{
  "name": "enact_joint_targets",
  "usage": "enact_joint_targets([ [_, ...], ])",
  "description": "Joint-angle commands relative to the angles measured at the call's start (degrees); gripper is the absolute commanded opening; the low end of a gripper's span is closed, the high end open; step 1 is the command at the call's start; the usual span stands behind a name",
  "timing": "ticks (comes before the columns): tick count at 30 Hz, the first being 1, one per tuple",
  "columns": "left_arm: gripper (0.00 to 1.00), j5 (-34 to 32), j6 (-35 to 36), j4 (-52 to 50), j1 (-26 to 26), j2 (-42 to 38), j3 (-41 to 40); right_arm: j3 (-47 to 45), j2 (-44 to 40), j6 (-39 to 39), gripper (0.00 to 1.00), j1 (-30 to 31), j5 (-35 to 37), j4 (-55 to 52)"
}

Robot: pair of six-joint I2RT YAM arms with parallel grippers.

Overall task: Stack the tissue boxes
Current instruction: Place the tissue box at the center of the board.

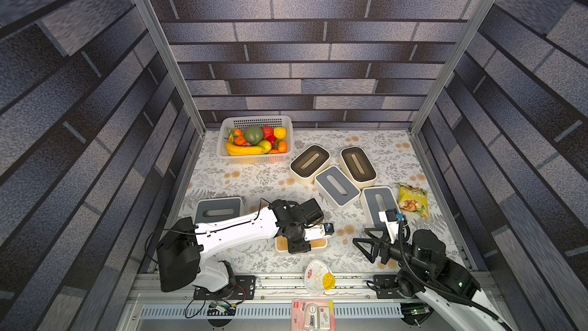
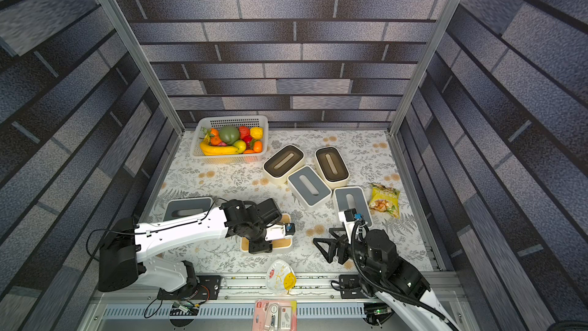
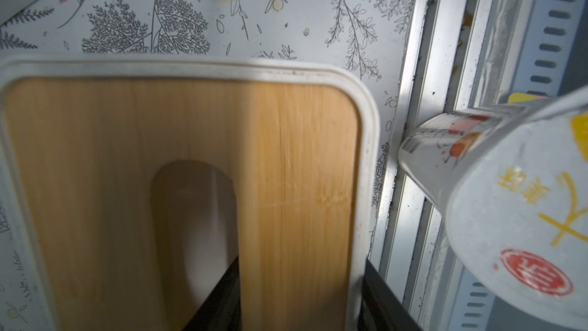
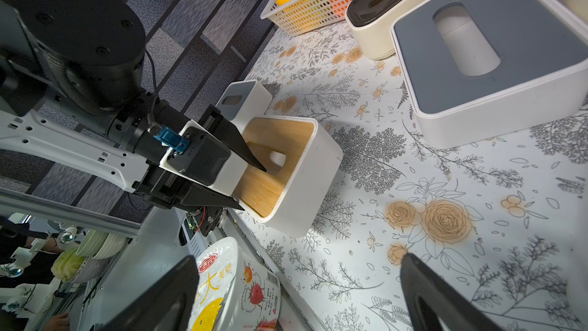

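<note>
**A:** What is hard to see?

**B:** In both top views the left gripper is buried under its own wrist. The right wrist view shows it. One black finger is down in the slot of the wood-lid box and the other is against the outside of its long wall, pinching lid and wall between them. That box sits near the front of the table, with only strips of its lid showing past the arm. I can't tell whether its base rests on the cloth.

**A:** And the right gripper?

**B:** It is spread wide over bare cloth with nothing between the fingers, which the frame edge cuts off.

**A:** What about the other boxes?

**B:** The left-side grey-lid box is half hidden behind the left arm. The right wrist covers the near end of the right-side grey-lid box. The central grey-lid box is crowded against the cream box by the basket and the far-right cream box. None is stacked.

**A:** What is inside them?

**B:** The slots show only pale interior, so I can't tell. The basket at the back holds fruit, including a banana and something green. A snack bag lies near the right wall, and a sealed noodle bowl sits on the front rail. A pink package is cut off by the bottom edge.
</note>
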Motion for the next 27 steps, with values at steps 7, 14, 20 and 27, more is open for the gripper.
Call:
enact_joint_targets([
  [7, 0.48, -1.9, -0.4, 1.7, -0.9, 1.9, -0.2, -0.7, -0.7, -0.9, 1.0, 0.4, -1.0, 1.4],
  [14, 0.48, -3.1, -0.4, 2.1, -1.0, 3.1, -0.1, -1.0, -0.4, -0.8, 1.0, 0.4, -1.5, 1.5],
  [20, 0.48, -3.9, -0.1, 3.4, -1.3, 3.2, -1.0, -1.0, -0.1, -0.7, 1.0, 0.4, -1.4, 1.4],
  [27, 0.48, -4.6, 0.4, 5.6, -1.7, 2.7, -2.7, -1.0, -0.1, -0.8, 1.0, 0.4, -1.4, 1.5],
])
